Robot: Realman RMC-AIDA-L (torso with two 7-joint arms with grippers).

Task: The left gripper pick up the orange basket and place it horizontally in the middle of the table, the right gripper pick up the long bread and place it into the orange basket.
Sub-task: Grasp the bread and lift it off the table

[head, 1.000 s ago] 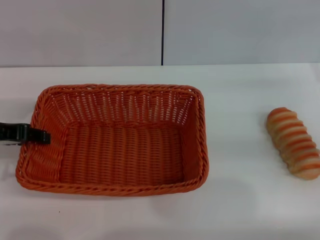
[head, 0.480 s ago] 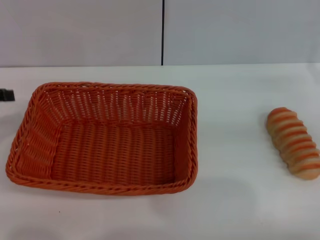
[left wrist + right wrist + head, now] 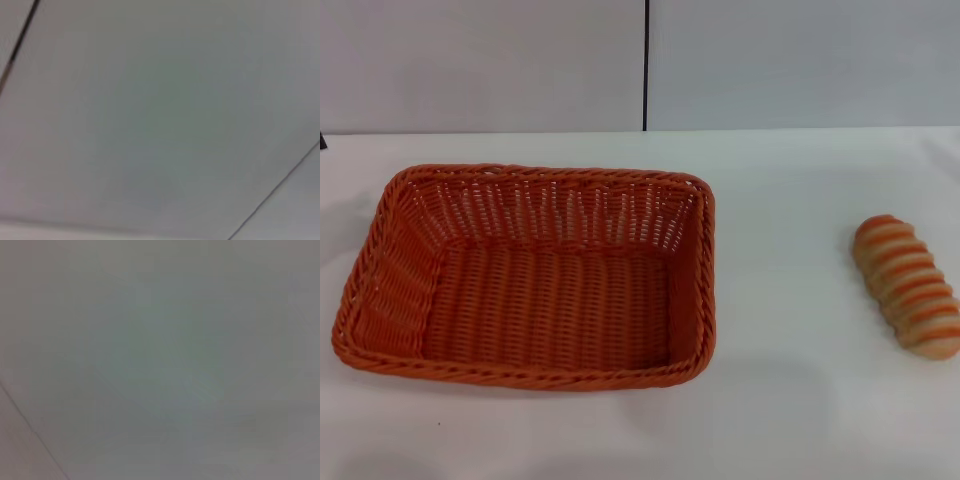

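The orange basket [image 3: 550, 300] rests flat on the white table [image 3: 790, 190], left of centre in the head view, with its long side running across the table and nothing inside it. The long bread [image 3: 908, 287], tan with orange-brown stripes, lies on the table far to the right, well apart from the basket. Only a dark sliver of the left gripper [image 3: 322, 141] shows at the left edge, up and away from the basket's far left corner. The right gripper is out of view. Both wrist views show only a pale grey surface with dark seams.
A light grey wall [image 3: 480, 60] with a dark vertical seam [image 3: 645, 65] stands behind the table. Bare tabletop lies between the basket and the bread and along the front edge.
The left gripper let go of the basket's left rim and pulled away up and to the left, almost out of the head view. The basket shifted left, then stayed still. The bread has not moved.
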